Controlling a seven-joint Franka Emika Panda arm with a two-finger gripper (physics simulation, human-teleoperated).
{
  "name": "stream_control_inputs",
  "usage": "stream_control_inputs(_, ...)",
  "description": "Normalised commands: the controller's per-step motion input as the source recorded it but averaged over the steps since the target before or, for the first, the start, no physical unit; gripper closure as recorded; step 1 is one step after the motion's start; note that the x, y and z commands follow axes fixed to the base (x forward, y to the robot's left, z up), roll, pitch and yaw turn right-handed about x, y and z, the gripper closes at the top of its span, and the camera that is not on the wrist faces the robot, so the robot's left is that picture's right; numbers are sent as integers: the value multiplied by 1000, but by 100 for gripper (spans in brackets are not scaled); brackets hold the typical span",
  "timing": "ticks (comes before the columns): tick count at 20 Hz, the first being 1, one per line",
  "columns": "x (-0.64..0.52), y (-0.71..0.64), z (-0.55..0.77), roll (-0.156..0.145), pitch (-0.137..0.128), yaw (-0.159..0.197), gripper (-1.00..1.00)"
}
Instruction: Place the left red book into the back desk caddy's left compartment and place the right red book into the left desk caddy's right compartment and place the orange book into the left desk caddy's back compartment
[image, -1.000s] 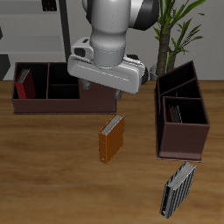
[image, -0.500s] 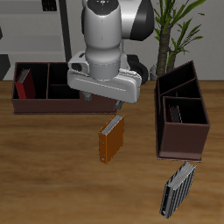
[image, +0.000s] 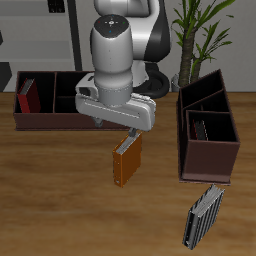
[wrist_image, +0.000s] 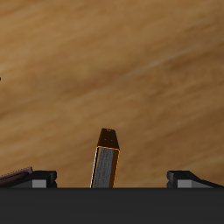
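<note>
The tool (image: 124, 133) hangs open just above the orange book (image: 127, 160), its fingers (wrist_image: 194, 178) spread wide to either side of the book's spine (wrist_image: 105, 162) and not touching it. The book stands upright on the wooden tabletop (image: 60, 190), between the back caddy (image: 55, 100) and the left caddy (image: 207, 135). One red book (image: 28, 97) stands in the back caddy, another red book (image: 200, 128) in the left caddy
</note>
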Motion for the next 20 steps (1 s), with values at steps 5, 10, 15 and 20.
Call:
stream_control_inputs(5,-162,-121,-197,-62,-119,-27,-100)
stream_control_inputs(10,-637,257,-223,-25,-234,-8,-100)
stream_control_inputs(15,-17,98,-128,-5,-6,-57,-100)
stream_control_inputs(20,123,15,-113,4,28,-41,-100)
